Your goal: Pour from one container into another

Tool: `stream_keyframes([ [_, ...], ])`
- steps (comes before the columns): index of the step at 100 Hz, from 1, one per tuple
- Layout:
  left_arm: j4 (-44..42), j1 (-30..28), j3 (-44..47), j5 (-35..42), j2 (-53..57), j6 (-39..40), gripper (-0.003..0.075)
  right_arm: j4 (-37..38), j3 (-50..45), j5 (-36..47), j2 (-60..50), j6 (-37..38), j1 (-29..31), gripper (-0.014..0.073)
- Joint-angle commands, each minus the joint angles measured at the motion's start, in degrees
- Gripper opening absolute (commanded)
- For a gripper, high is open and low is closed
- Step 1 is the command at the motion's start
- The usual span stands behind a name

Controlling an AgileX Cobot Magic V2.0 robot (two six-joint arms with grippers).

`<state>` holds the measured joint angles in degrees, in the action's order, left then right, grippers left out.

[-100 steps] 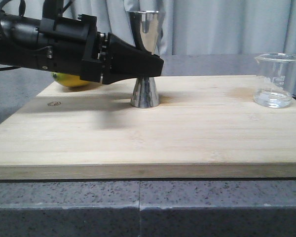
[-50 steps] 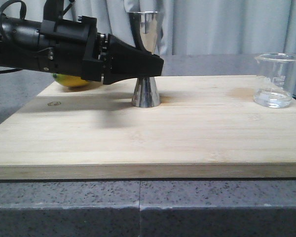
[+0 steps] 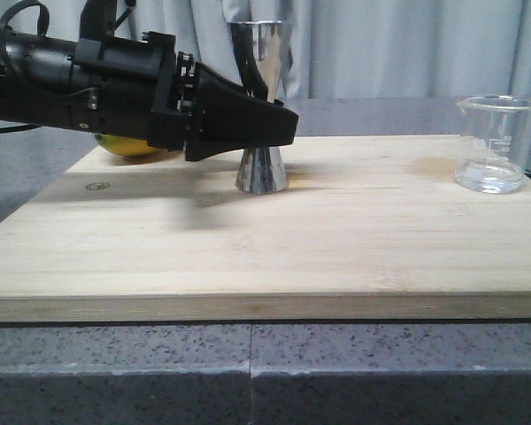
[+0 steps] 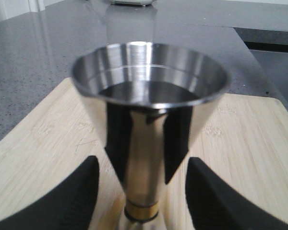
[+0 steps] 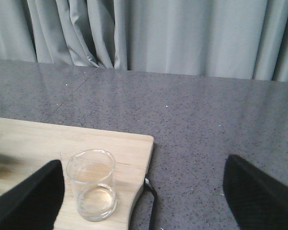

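The steel hourglass jigger [image 3: 262, 168] stands upright on the wooden board [image 3: 336, 248], left of centre at the back. My left gripper [image 3: 283, 124] reaches in from the left at the height of its waist. In the left wrist view the jigger [image 4: 146, 96] fills the middle and its gold band [image 4: 141, 210] sits between the two black fingers [image 4: 62, 201], with a gap on each side; the gripper is open. The glass beaker [image 3: 494, 142] with a little clear liquid stands at the board's right edge. My right gripper [image 5: 144, 201] is wide open, and the beaker [image 5: 92, 184] stands near one finger [image 5: 29, 196].
A yellow fruit [image 3: 128, 144] lies on the board's back left corner, mostly hidden behind my left arm. A thin dark cable [image 5: 151, 201] runs along the board's rounded edge. Grey speckled countertop [image 5: 206, 124] surrounds the board, with curtains behind.
My left gripper has opened wider without moving from its place. The jigger and the beaker stay where they were.
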<state>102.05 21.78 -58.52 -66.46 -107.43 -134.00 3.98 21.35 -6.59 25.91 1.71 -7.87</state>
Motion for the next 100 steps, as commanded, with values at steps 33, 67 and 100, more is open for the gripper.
stream_keyframes([
  [33,-5.4,0.4,-1.5,2.8,9.4,12.0,0.0489,0.6,2.2,4.9,0.1,-0.1,0.2,0.0615],
  [67,-29.5,0.4,-1.5,15.3,22.4,37.7,0.0489,-0.6,2.5,2.7,0.1,-0.1,0.2,0.0615],
  [100,-64.4,0.4,-2.7,17.2,39.9,79.3,0.0489,-0.9,16.0,-26.6,5.1,-0.1,0.2,0.0615],
])
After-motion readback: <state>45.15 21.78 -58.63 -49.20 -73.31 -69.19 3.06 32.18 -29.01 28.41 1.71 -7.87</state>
